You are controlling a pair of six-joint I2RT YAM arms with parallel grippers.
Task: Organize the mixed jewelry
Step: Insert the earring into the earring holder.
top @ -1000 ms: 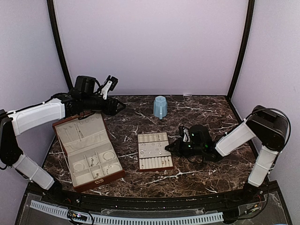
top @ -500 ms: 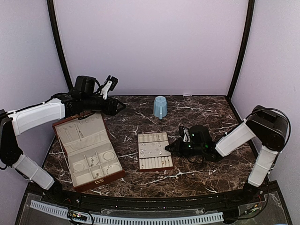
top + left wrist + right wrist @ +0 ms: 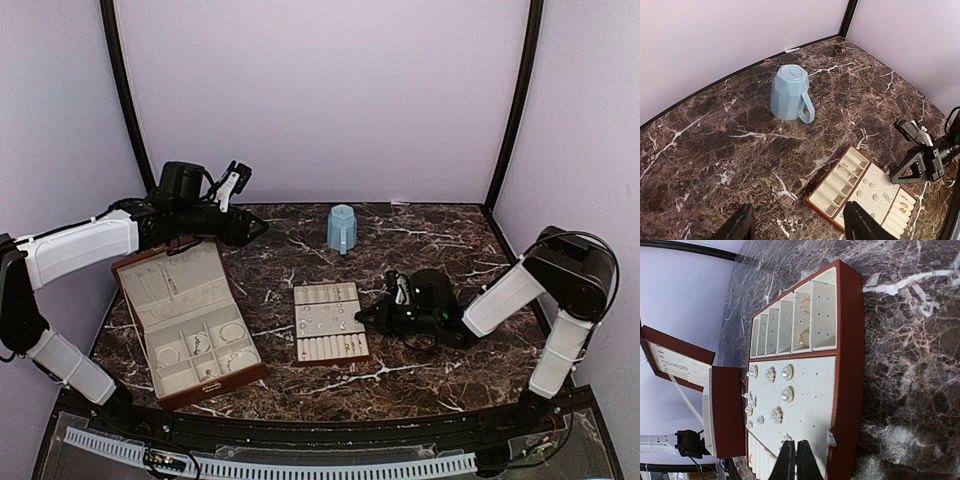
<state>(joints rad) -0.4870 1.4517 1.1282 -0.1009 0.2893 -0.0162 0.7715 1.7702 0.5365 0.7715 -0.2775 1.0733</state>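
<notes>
My right pincer (image 3: 795, 461) pressed together low over the slotted tray (image 3: 849, 350), studs (image 3: 786, 372) on its pad, my left pincer (image 3: 799, 222) spread above the tabletop (image 3: 715, 145)

Soft, even, bright lighting; faint shadows; sharp focus; slight wide-angle bowing at edges.

Overhead view faces the table (image 3: 300, 250); both wrist views share the tray (image 3: 847, 365).

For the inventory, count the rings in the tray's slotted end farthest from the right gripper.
2. Both sit in one slot: one ring toward the tray's end wall, the second ring beside the stud panel. Other slots show edge-on; more may hide.
</notes>
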